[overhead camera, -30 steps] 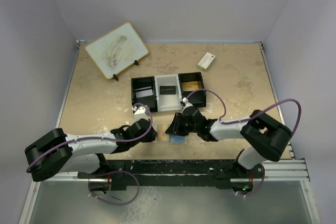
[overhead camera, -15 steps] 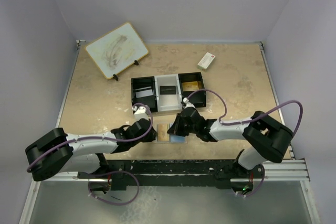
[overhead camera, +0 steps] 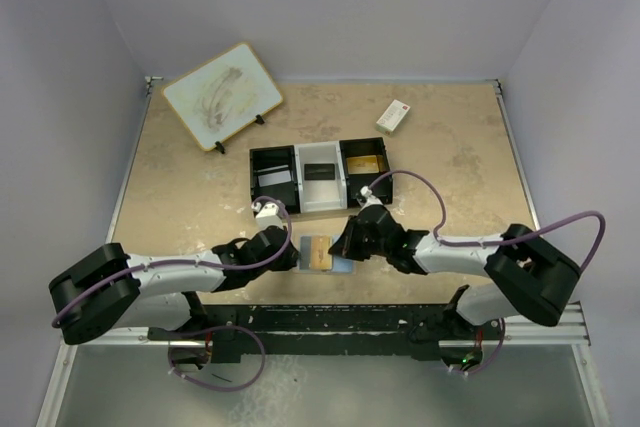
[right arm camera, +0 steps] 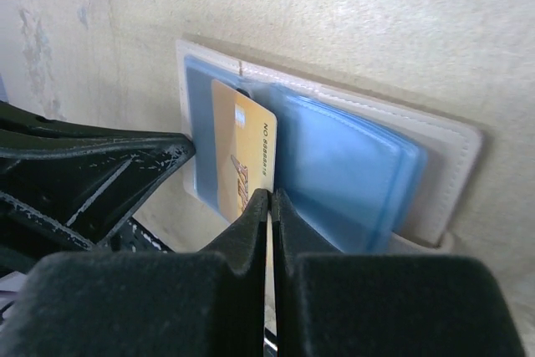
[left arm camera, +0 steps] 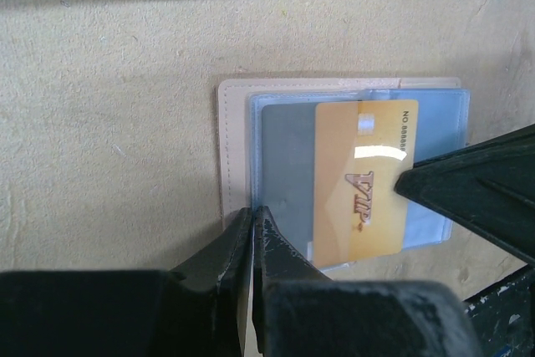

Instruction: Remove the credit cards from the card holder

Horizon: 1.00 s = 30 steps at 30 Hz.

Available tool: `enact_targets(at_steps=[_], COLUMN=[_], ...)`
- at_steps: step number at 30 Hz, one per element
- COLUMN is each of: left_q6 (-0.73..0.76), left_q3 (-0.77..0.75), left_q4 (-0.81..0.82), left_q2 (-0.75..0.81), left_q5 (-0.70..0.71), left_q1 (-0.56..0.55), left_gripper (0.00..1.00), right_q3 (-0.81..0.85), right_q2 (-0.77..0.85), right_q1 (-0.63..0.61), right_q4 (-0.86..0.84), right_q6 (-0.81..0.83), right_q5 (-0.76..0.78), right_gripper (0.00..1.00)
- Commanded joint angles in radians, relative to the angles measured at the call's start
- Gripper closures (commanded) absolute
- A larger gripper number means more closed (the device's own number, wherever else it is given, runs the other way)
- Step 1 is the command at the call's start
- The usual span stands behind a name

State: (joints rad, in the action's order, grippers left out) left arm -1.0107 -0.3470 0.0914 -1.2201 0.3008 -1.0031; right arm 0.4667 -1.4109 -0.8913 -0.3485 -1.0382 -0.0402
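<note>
The gold plastic VIP card (left arm camera: 361, 181) is clamped edgewise by the right gripper (right arm camera: 269, 197). The tan leather-like bifold card holder (left arm camera: 235, 148) is pinned by the closed left gripper (left arm camera: 252, 216). A flat, straight pull is advised.

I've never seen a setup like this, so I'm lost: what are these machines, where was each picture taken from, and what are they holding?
These are two robot arms bolted to a table's near edge. One picture looks down from above; the other two come from a camera on each wrist. On the table are an open card holder, a three-part tray, a small white box and a board on a stand. The left gripper, shut, presses on the holder's edge. The right gripper is closed on a gold card's corner.
</note>
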Motion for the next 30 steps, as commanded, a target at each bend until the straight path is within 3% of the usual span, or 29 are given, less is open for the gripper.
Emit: enact_targets(at_steps=[1,5,11,16,20,26,30], left_q6=[0.006,0.012,0.041,0.083,0.084,0.049,0.056], left_q3=[0.009,-0.002,-0.099,-0.157,-0.156,-0.149,-0.145], left_q4=[-0.098,-0.098,-0.152,-0.083,0.044,0.050,0.015], left_q2=[-0.033,-0.009,0.079,0.084,-0.011,-0.169,-0.200], left_q5=[0.000,0.000,0.031,-0.026,-0.112,-0.068,-0.049], left_q1=[-0.008,-0.007,-0.007,-0.009,-0.011,-0.029,-0.044], left_gripper=[1.00,0.99,0.70,0.67,0.67,0.91,0.99], right_q3=[-0.047,-0.055,-0.051,-0.053,-0.051,-0.066,-0.069], right_q2=[0.067,0.077,0.024,0.020,0.014,0.010,-0.002], right_q1=[0.047,0.057,0.057,0.058,0.058,0.061,0.063], right_q4=[0.023,0.005,-0.045,-0.055,-0.062,-0.095,-0.150], right_q6=[0.042,0.065,0.063,0.056,0.054,0.035,0.029], right_q5=[-0.014,-0.049,-0.086,-0.074,-0.076,-0.087,-0.130], right_gripper=[1.00,1.00,1.00,1.00,1.00,1.00,1.00])
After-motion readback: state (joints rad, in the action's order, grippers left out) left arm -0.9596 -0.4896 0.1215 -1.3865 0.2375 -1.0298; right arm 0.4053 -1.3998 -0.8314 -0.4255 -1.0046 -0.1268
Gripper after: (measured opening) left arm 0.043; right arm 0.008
